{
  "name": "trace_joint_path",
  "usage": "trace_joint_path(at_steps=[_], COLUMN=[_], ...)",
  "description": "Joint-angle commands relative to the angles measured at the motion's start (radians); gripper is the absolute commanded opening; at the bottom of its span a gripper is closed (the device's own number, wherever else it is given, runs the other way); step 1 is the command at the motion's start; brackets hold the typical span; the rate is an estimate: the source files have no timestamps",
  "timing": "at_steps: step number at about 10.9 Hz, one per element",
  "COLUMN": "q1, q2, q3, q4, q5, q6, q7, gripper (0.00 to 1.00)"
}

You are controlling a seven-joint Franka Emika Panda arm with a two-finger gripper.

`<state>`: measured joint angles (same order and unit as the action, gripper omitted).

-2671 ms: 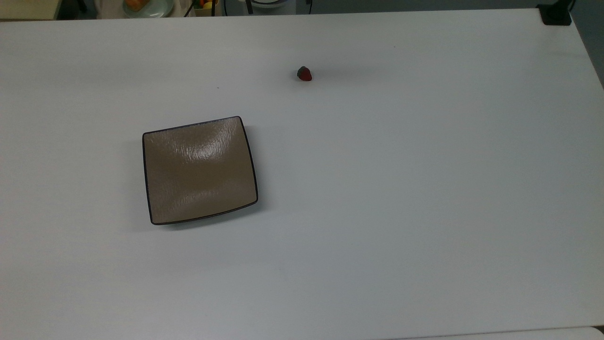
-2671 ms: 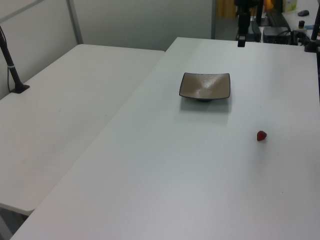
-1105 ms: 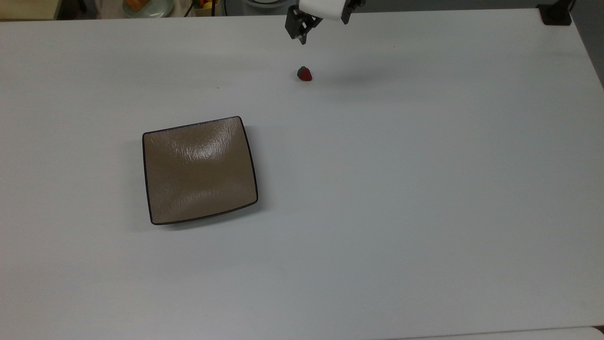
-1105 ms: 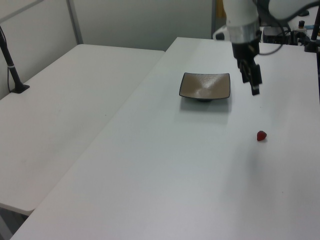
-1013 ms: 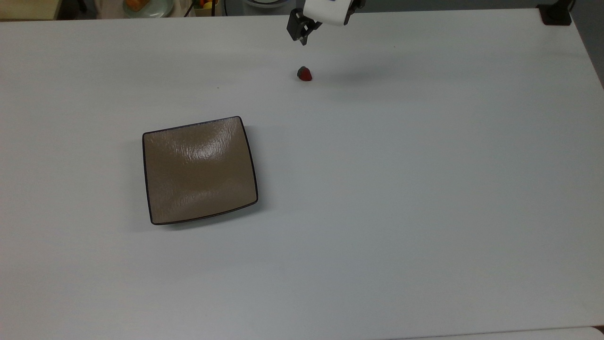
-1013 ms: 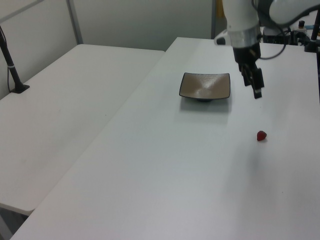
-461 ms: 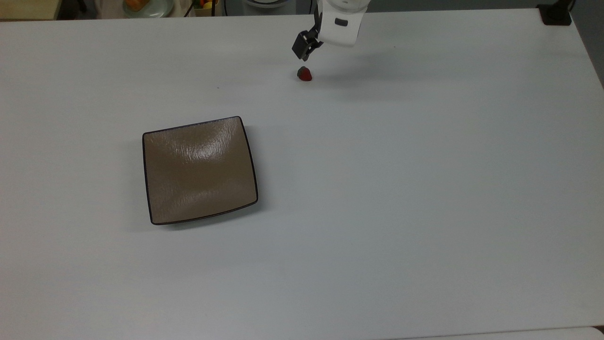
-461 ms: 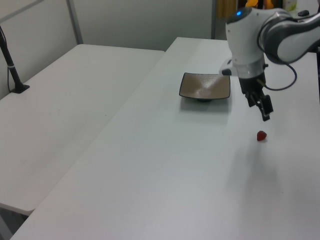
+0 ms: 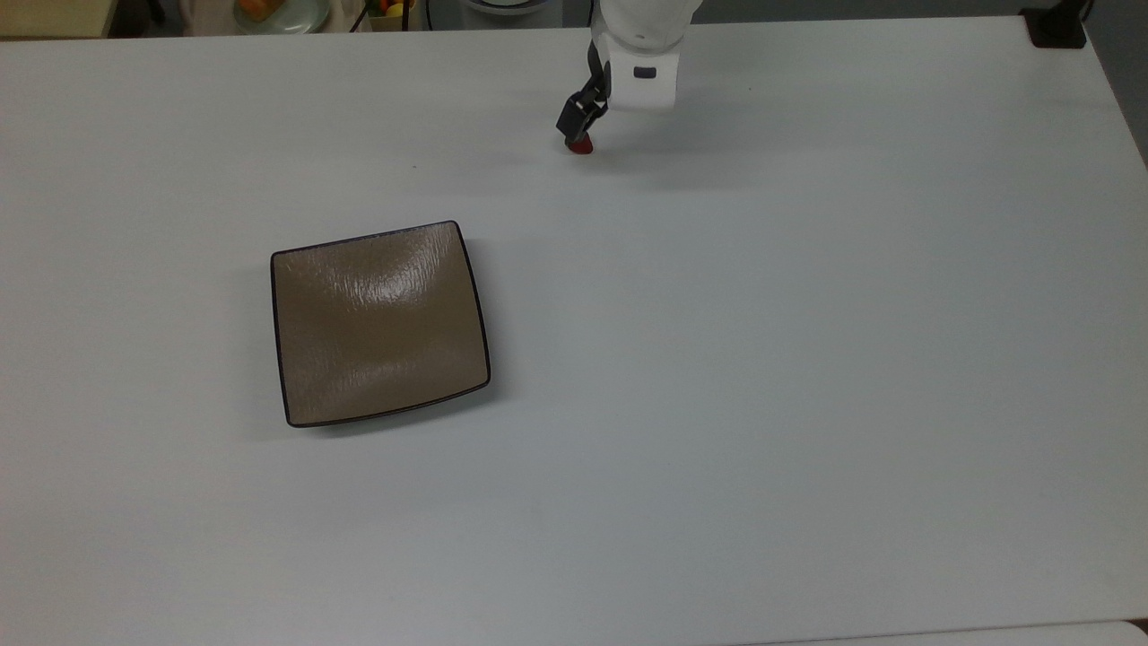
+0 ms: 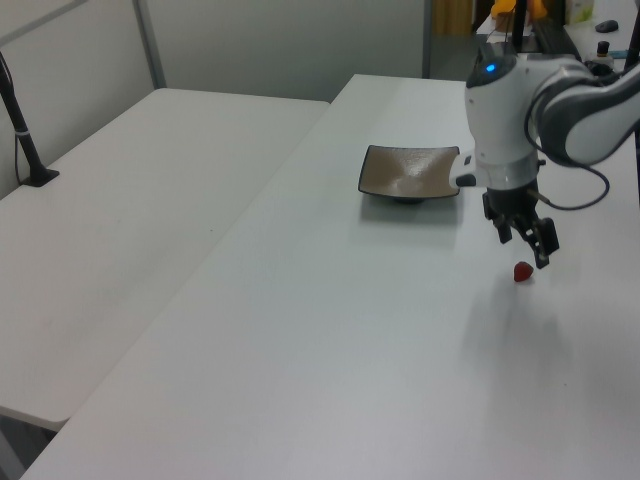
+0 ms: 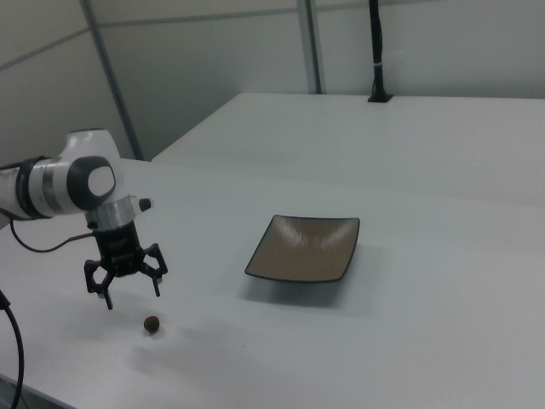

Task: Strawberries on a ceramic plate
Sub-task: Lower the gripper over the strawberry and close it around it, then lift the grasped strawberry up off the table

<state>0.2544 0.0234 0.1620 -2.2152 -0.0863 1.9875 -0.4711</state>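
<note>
- Just below the robot's black two-finger hand (image 11: 124,295) lies the tiny red strawberry (image 11: 152,324), resting on the white table (image 9: 762,359); in the right view the hand hangs above it, a little toward the right view's left, and does not touch it.
- Its two fingers are spread wide, and nothing sits between them.
- From the top view the hand (image 9: 577,121) covers most of the strawberry (image 9: 583,147), so that a small red edge peeks out beneath the fingertips.
- From the left view the strawberry (image 10: 522,271) sits just under the hand (image 10: 530,245).
- Its dark green cap is hard to make out, and in the right view the fruit looks like a dark round blob.
- Well apart from both stands the square glossy tan-brown ceramic plate (image 9: 309,408) with a thin dark rim and rounded corners, toward the top view's lower left, with nothing on it.
</note>
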Motion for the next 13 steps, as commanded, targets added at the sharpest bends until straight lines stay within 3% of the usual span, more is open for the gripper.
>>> trace_joint_path(at_steps=[1,6,9,12,13], q1=[-0.006,-0.032,-0.034,-0.034,-0.032], q2=[0.006,0.062,0.059,0.047,0.044], q3=[0.002,0.002,0.002,0.002,0.002], q4=[-0.081,-0.098,-0.098,-0.098,-0.092], q5=[-0.016,-0.082,-0.09,-0.09,-0.09], q6=[0.117,0.183,0.174,0.163,0.13], q7=[-0.041,-0.041,-0.041,-0.04,-0.04], gripper=[1.0,0.97,0.6,0.09,0.0])
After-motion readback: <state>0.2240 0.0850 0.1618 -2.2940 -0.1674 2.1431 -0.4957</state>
